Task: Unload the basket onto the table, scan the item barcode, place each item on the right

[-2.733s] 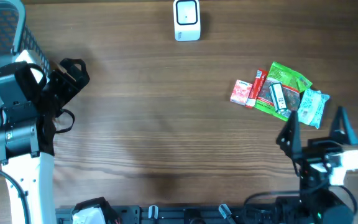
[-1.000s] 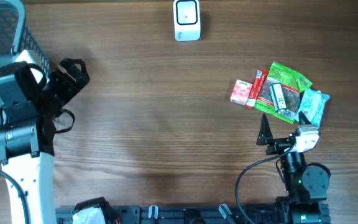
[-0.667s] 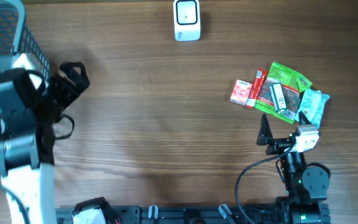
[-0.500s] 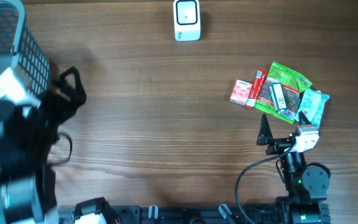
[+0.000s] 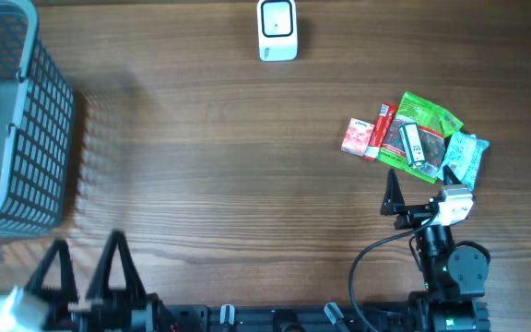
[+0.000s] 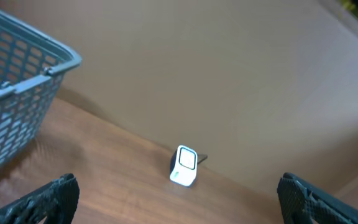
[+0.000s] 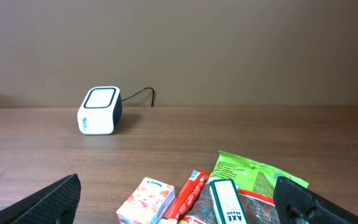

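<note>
Left gripper [image 5: 86, 266]: jaws wide, holding nothing; blurred, body cut off at near edge.
Right gripper [image 5: 420, 184]: jaws wide, holding nothing; one finger lost against the packets.
Items [image 5: 411, 138]: overlapping heap just beyond right gripper; barcodes unreadable.
Scanner [image 5: 277, 29]: far edge, well apart.
Basket [image 5: 26, 120]: left, partly cropped.

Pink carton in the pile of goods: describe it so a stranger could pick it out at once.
On the right half of the wooden table lies a small pile of packets. The pink carton is at its left end, beside a red stick pack. It alone is pink; the others are red, green, white or teal.
</note>
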Motion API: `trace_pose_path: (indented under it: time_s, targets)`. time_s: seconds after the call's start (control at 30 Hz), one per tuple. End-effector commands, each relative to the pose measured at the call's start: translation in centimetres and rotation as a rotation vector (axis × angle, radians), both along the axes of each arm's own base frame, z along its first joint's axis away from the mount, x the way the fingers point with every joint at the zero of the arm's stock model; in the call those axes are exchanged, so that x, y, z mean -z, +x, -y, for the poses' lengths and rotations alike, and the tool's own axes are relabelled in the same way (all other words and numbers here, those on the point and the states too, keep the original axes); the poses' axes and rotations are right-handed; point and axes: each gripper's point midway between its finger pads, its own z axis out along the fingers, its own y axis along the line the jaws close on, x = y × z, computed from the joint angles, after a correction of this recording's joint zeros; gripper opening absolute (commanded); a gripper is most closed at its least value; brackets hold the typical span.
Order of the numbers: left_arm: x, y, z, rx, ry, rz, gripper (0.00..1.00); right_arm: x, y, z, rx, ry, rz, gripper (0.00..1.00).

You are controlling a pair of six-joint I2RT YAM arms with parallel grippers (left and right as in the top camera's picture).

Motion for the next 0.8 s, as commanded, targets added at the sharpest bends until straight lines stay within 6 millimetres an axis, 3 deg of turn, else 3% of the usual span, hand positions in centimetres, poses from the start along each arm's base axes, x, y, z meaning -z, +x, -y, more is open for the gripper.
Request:
trace_pose_path:
  time_s: [0.0,0.1,0.23,0.33,0.5,0.63,0.77]
  targets:
    - [2.9,-0.7,-0.3,-0.020,0.018,-0.008,1.00,-0.3,-0.1,-0.4,-0.021,-0.011,0.014,1.00]
    - [4.5,0.5,-0.4,-0.013,0.013,-0.039,1.00,-0.3,-0.1,-0.4,-0.021,-0.010,0.014,1.00]
    - [5.2,4.2,-0.4,0.023,0.021,0.020,1.00,-0.3,-0.1,-0.4,-0.021,-0.011,0.014,1.00]
    - [3.2,7.1,-0.2,0.047,0.040,0.229,1.00,-0.3,-0.1,-0.4,-0.021,-0.010,0.014,1.00]
    - [0.8,7.5,0.1,0.063,0.081,0.599,1.00,-0.3,-0.1,-0.4,-0.021,-0.010,0.014,1.00]
    - [2.4,7.7,0.1,0.061,0.089,0.686,1.00,-0.3,-0.1,-0.4,-0.021,-0.010,0.013,1.00]
    - [5.6,9.8,-0.4,0.044,0.072,0.574,1.00,-0.3,-0.1,-0.4,-0.021,-0.011,0.013,1.00]
